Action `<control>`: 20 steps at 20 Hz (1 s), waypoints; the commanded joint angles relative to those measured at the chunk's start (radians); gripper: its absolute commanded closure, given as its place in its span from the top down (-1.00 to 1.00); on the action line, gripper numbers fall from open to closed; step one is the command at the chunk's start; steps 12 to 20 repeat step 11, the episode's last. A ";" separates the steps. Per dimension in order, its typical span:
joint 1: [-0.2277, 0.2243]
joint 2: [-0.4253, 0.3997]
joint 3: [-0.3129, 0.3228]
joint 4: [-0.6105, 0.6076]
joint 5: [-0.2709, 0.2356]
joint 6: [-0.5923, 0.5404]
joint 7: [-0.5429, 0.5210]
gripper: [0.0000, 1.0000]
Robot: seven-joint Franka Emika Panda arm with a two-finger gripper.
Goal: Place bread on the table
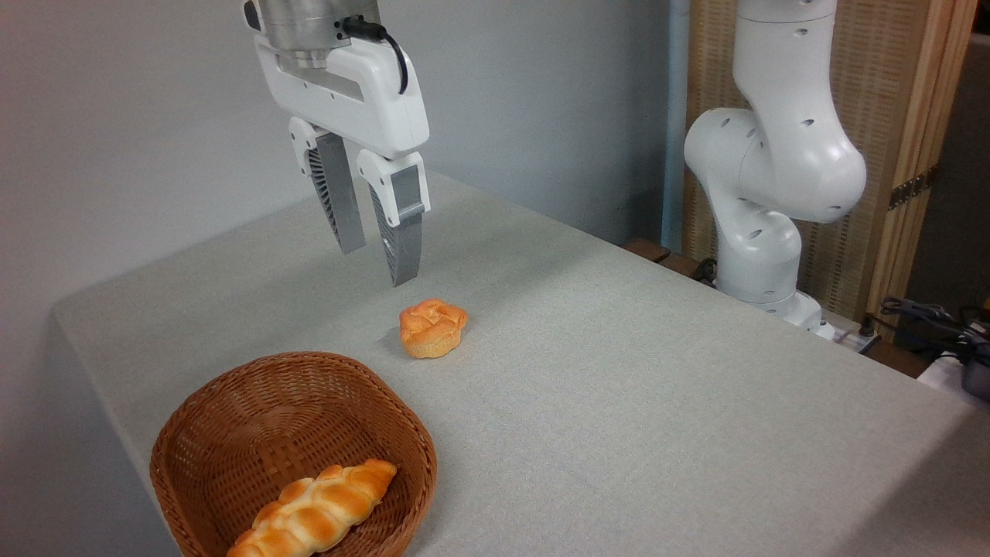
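Observation:
The bread point(432, 328), a small round golden-orange bun with a knotted top, rests on the table point(619, 371), just beyond the rim of the wicker basket. My gripper point(377, 267) hangs above and slightly left of the bun, clear of it. Its two ribbed grey fingers point(404, 232) point down and stand apart with nothing between them.
A brown woven basket point(232, 433) sits at the front left with a long braided loaf point(317, 510) inside. The arm's white base point(766, 193) stands at the table's back right. Cables point(936, 325) lie at the far right.

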 commanded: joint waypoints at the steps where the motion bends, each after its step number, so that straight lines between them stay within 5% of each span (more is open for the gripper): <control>1: -0.008 0.001 0.013 0.003 -0.017 -0.018 0.059 1.00; 20: -0.008 0.001 0.013 0.003 -0.015 -0.019 0.051 1.00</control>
